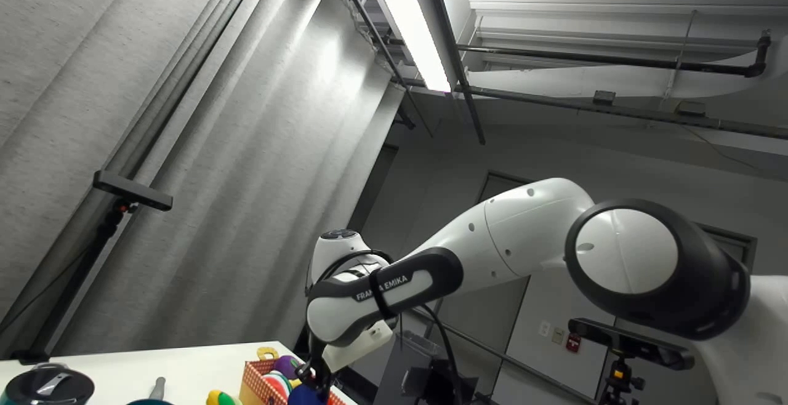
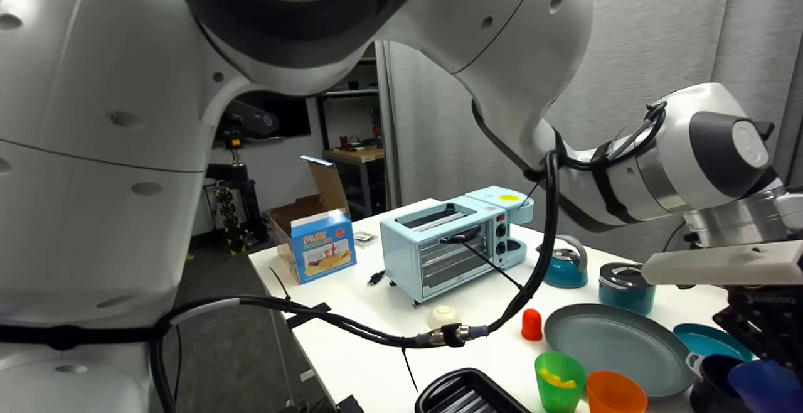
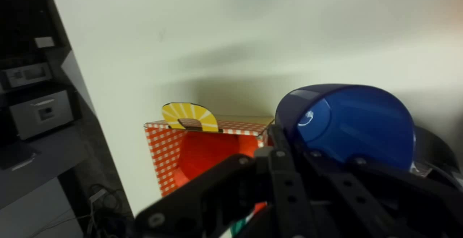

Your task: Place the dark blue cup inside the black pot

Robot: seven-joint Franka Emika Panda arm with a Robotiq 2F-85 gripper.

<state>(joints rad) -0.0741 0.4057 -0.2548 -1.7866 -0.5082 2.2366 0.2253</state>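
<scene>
Apparently, carrying is the step in hand: the black gripper (image 3: pixel 287 136) pinches the wall of the glossy dark blue cup (image 3: pixel 356 122), which is tilted and looks lifted. Next, it should be centred above what I take for the round, pale-handled black pot (image 2: pixel 709 394), then levelled and lowered. An exterior view's bottom edge crops both; the depth between them is unclear.

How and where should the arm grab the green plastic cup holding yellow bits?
Pinch the green cup by the wall at its rim, from above, probably on the side away from the orange plastic cup close beside it. The green cup stands upright, mouth open upward, leaving that rim exposed.
</scene>
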